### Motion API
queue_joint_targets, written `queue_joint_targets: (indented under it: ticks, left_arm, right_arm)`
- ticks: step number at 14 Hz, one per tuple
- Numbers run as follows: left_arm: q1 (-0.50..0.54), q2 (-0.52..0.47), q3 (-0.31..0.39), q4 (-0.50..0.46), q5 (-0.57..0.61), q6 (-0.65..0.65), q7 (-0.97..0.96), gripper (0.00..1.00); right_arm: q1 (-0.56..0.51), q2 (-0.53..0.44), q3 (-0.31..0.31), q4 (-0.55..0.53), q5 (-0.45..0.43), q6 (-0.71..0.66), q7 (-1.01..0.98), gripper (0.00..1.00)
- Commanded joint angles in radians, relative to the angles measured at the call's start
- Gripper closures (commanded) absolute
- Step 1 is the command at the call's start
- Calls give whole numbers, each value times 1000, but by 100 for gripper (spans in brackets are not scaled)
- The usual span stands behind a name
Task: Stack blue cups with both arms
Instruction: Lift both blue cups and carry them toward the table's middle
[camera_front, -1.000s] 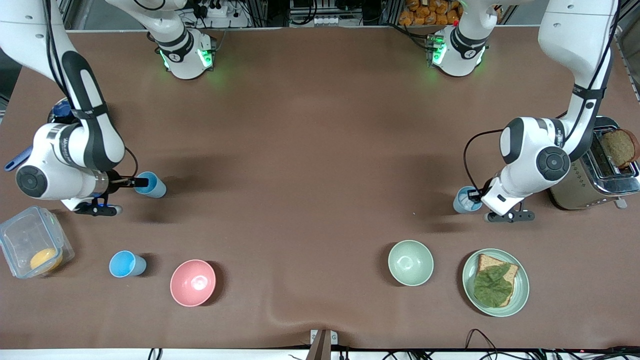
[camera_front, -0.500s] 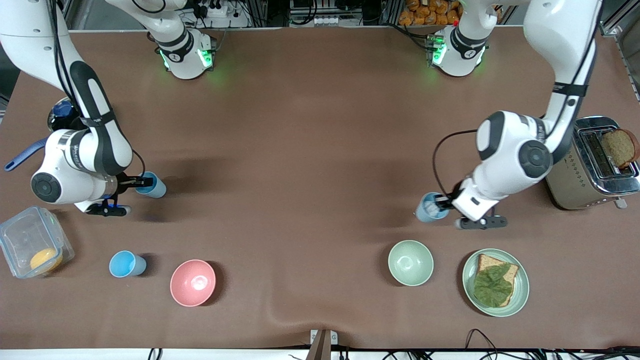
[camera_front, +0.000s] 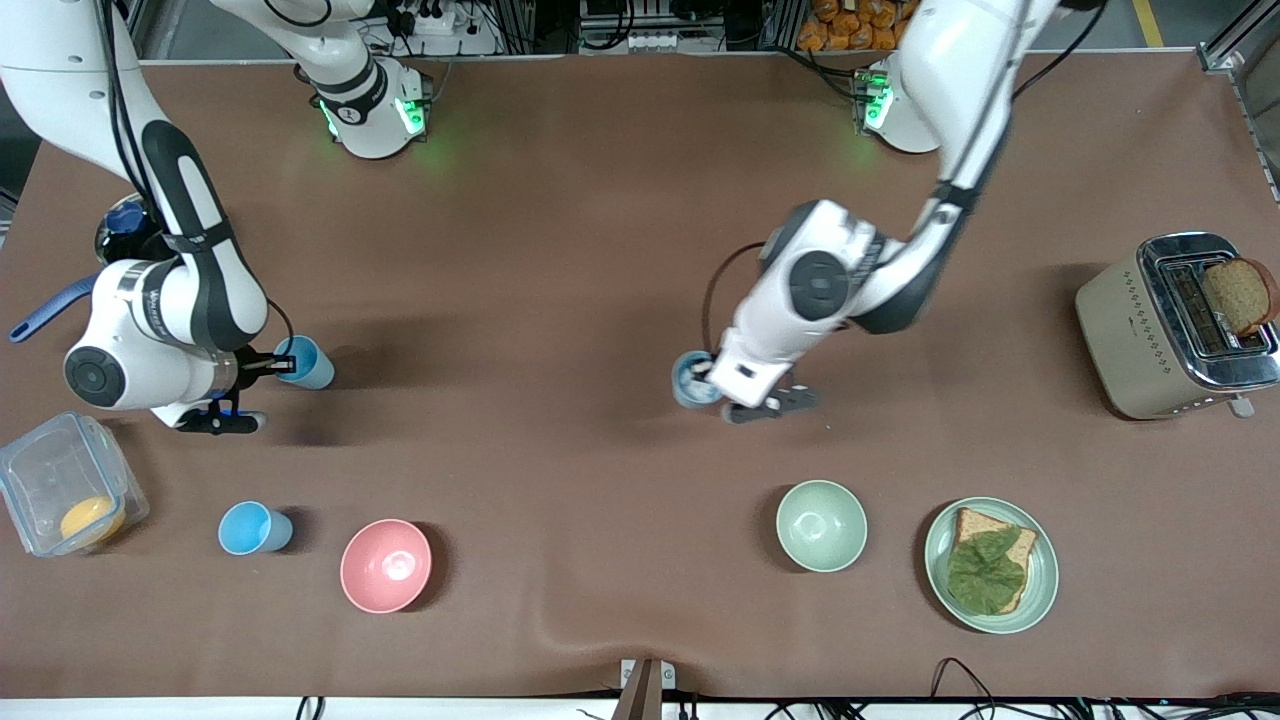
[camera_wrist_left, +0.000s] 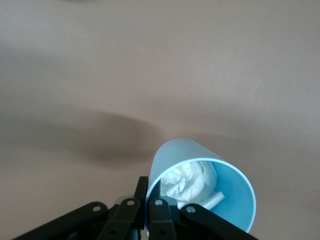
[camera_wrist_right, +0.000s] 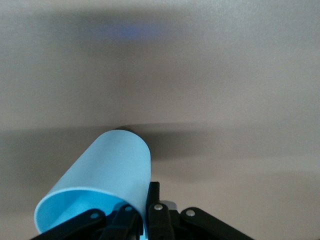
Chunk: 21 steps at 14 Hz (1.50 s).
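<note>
My right gripper is shut on the rim of a light-blue cup, low at the table near the right arm's end. In the right wrist view the cup is tilted, with the gripper pinching its wall. My left gripper is shut on the rim of a greyer blue cup and holds it over the table's middle. In the left wrist view this cup has crumpled white paper inside, with the gripper on its rim. A third blue cup stands beside the pink bowl.
A pale green bowl and a green plate with bread and lettuce sit nearer the front camera. A toaster with bread stands at the left arm's end. A clear lidded container stands at the right arm's end.
My left arm has carried the greyer cup from beside the toaster toward the table's middle. My right gripper has shifted only slightly, still on its cup.
</note>
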Motion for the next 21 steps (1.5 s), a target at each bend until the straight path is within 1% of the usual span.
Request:
queue_joint_targets:
  ticks: [1,2,3,4,6,8,9,10,11,13,15,18,19,21]
  left_arm:
    - [-73,93,20,103,54,-13,-103,100]
    - [-113,115,25,114,106,-13,-157,100]
    - [-132,123,34,117,149,-12,-209,100]
    - [-144,136,37,118,165,-6,-237,100]
    - [-196,161,42,118,171,56,-270,100]
    - [-212,170,42,118,185,80,-318,100]
    - [-213,170,42,118,187,82,-318,74]
    - [-213,169,42,118,187,85,-320,14]
    - [-213,163,42,118,190,85,-318,0]
    - [-221,143,45,121,202,85,-374,0]
    - [-220,98,49,126,234,84,-439,0]
    - [-206,-6,71,121,280,50,-467,0]
    - [-189,-41,74,124,282,10,-464,0]
    - [-175,-92,78,121,295,-45,-464,0]
  right_arm:
    - [5,-71,8,0,-13,-45,-23,100]
    - [20,-92,9,9,-11,-72,-26,100]
    - [37,-111,9,29,-3,-117,-24,100]
    - [55,-120,9,63,1,-170,-15,100]
    - [94,-120,9,141,23,-268,0,100]
    - [120,-114,9,187,55,-312,11,100]
    - [137,-112,9,198,69,-315,11,100]
    - [150,-111,8,212,81,-316,12,100]
    - [169,-105,8,225,95,-316,37,100]
    - [195,-100,9,229,101,-316,80,100]
    - [238,-99,8,241,138,-316,121,100]
    - [310,-86,9,267,155,-315,222,100]
    - [345,-80,8,273,193,-309,270,100]
    - [414,-27,8,313,263,-300,375,100]
